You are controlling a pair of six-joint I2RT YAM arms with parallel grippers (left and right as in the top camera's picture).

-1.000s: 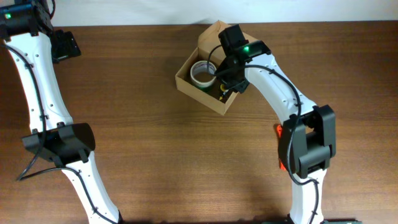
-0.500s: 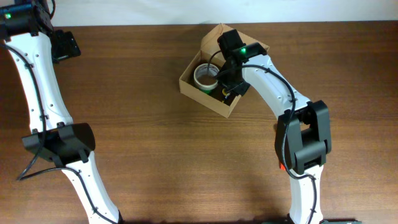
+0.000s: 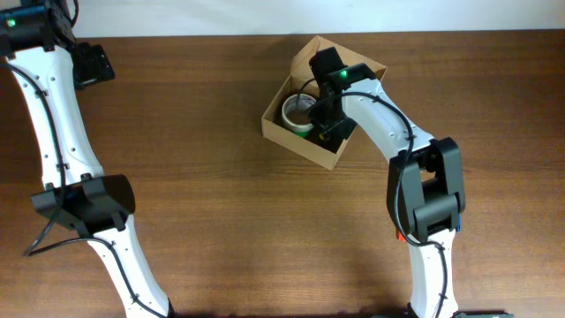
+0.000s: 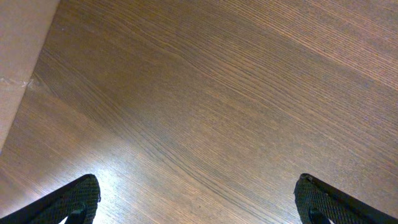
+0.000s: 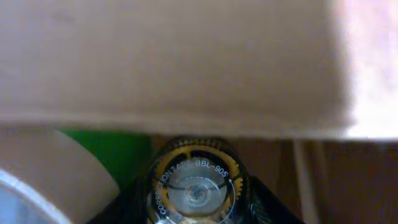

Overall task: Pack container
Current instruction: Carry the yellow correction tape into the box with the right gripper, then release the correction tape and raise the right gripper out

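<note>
The container (image 3: 305,143), a small brown cardboard box with its flap lid (image 3: 366,64) open, sits at the table's back middle. A pale tape roll (image 3: 295,112) lies inside it. My right gripper (image 3: 328,132) reaches into the box's right part and is opening around a black correction tape dispenser (image 5: 196,180) with a yellow gear. In the right wrist view the gripper (image 5: 199,214) faces the box's inner wall (image 5: 168,62), with the tape roll (image 5: 43,177) at the left. My left gripper (image 3: 88,64) is open and empty at the far left; its wrist view (image 4: 199,199) shows bare wood.
The wooden table (image 3: 221,221) ends at a pale wall (image 3: 221,18) behind the box. A pale surface (image 4: 18,56) borders the table at the left of the left wrist view. The right arm's base (image 3: 393,316) stands at the front right.
The box has slid right and slightly toward the front, turning a little, with my right gripper inside it. The left arm has not moved.
</note>
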